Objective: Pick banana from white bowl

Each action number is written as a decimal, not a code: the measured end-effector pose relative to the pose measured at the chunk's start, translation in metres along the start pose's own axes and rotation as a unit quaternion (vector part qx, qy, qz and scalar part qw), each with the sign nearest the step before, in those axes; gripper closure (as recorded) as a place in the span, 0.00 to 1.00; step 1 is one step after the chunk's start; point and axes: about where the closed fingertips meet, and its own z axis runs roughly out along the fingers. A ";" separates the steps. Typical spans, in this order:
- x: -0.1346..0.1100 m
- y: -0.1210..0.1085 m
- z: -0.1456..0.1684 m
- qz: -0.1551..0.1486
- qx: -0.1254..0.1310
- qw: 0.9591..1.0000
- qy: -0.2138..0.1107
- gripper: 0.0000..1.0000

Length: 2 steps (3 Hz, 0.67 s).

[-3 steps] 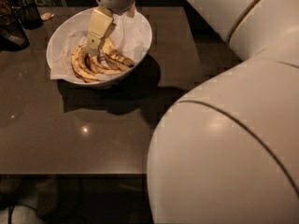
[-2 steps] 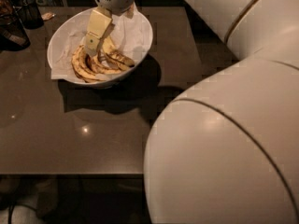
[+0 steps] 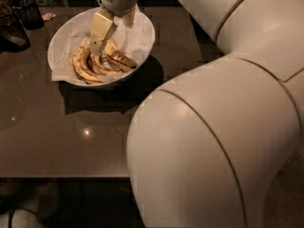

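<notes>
Reaching down into the white bowl [image 3: 141, 36], the gripper [image 3: 102, 34] is sitting right at the banana [image 3: 97, 66], which is lying on crumpled paper [image 3: 62, 56] inside the bowl on the counter [image 3: 57, 127]; it is open, not grasping the fruit.

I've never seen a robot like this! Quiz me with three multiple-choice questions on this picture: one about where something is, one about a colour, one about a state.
1. Where is the gripper? A off to the far right; B down in the white bowl, at the banana; C on the floor.
2. The table top is: A dark brown; B white; C green.
3. The banana is: A hanging in the air; B sliced; C lying in the bowl.
Answers: B, it reaches down into the bowl; A, the glossy surface is brown; C, it rests inside the bowl, not lifted.
</notes>
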 end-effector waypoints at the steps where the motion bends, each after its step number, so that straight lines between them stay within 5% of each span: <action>1: -0.005 -0.006 0.012 0.013 -0.010 1.000 0.014 0.31; 2: -0.010 -0.011 0.026 0.021 -0.018 0.999 0.027 0.29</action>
